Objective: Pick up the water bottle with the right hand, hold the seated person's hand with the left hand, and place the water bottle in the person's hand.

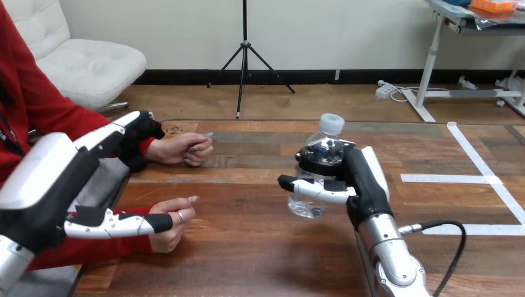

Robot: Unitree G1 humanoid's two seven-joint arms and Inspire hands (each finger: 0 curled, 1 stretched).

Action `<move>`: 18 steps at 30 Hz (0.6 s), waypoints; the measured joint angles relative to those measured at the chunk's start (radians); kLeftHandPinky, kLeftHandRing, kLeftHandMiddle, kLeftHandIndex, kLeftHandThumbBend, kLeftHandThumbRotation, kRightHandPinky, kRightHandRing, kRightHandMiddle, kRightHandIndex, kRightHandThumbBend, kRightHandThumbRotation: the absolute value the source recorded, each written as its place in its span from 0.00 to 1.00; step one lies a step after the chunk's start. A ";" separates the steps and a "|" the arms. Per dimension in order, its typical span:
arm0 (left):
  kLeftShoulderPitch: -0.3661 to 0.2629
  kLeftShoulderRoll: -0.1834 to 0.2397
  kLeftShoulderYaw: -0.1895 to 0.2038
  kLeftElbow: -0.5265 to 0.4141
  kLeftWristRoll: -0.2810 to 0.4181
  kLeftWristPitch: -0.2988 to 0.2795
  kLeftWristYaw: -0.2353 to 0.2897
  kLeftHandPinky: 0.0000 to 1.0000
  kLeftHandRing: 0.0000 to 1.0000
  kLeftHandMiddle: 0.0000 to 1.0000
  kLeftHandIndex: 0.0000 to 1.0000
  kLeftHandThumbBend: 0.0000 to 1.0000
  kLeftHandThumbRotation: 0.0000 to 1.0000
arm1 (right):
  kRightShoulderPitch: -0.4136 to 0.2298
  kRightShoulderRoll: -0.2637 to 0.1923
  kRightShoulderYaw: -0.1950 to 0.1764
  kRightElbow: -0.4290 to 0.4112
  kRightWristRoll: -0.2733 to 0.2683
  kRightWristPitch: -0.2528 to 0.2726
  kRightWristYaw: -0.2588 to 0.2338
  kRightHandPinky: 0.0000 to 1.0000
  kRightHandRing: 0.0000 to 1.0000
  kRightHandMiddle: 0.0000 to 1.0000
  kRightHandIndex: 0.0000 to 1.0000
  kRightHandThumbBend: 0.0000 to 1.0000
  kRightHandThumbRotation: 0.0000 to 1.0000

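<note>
Right hand fingers clamped round water bottle mid-body. Cap stood above fingers. Thin plastic judged light, squashy, slippery.

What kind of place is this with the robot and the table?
Probably a robot testing lab, not a home. The wooden table has white tape marks on it, the right robot hand grips a water bottle, and a person sits at its left side.
</note>
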 measured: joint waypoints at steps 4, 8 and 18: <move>-0.013 0.018 0.000 0.008 0.000 0.000 -0.001 0.73 0.82 0.86 0.89 1.00 0.61 | 0.003 0.006 -0.003 -0.012 0.013 0.000 0.023 0.33 0.36 0.42 0.44 0.84 0.00; -0.023 0.033 0.000 0.009 -0.003 0.005 -0.008 0.73 0.83 0.86 0.88 1.00 0.60 | 0.007 0.010 -0.005 -0.027 0.025 0.000 0.041 0.33 0.36 0.42 0.43 0.84 0.00; -0.051 0.075 -0.001 0.010 -0.012 0.036 -0.056 0.74 0.83 0.86 0.88 1.00 0.56 | 0.023 0.013 -0.006 -0.066 0.041 0.000 0.054 0.33 0.36 0.42 0.43 0.83 0.00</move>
